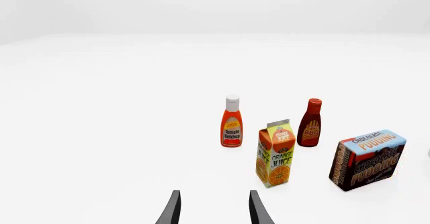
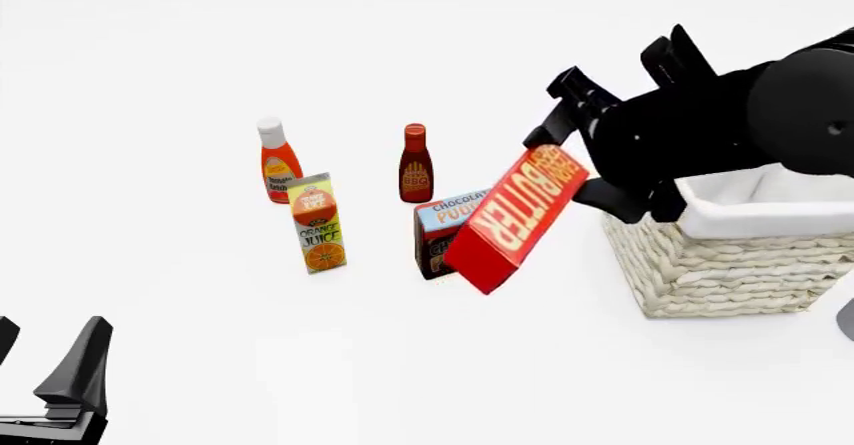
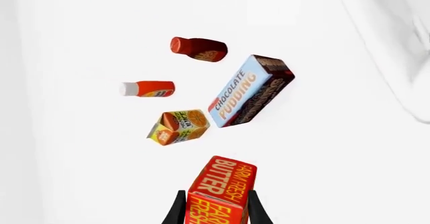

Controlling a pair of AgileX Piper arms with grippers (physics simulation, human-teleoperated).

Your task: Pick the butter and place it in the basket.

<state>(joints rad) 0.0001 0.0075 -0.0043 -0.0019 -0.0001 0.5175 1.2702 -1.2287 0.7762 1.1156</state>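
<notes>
The butter (image 2: 511, 222), a long red carton with yellow lettering, hangs tilted in the air just left of the basket (image 2: 727, 265) and in front of the pudding box. My right gripper (image 2: 561, 150) is shut on its upper end. In the right wrist view the butter (image 3: 220, 189) sits between the two fingers of that gripper (image 3: 216, 211). The basket is woven wicker with a white cloth lining, and the right arm partly covers it. My left gripper (image 2: 54, 370) stands open and holds nothing at the near left; its fingers frame bare table in the left wrist view (image 1: 215, 209).
A ketchup bottle (image 2: 278, 162), an orange juice carton (image 2: 318, 223), a BBQ sauce bottle (image 2: 415, 165) and a chocolate pudding box (image 2: 441, 230) stand together mid-table, left of the basket. The pudding box is partly behind the hanging butter.
</notes>
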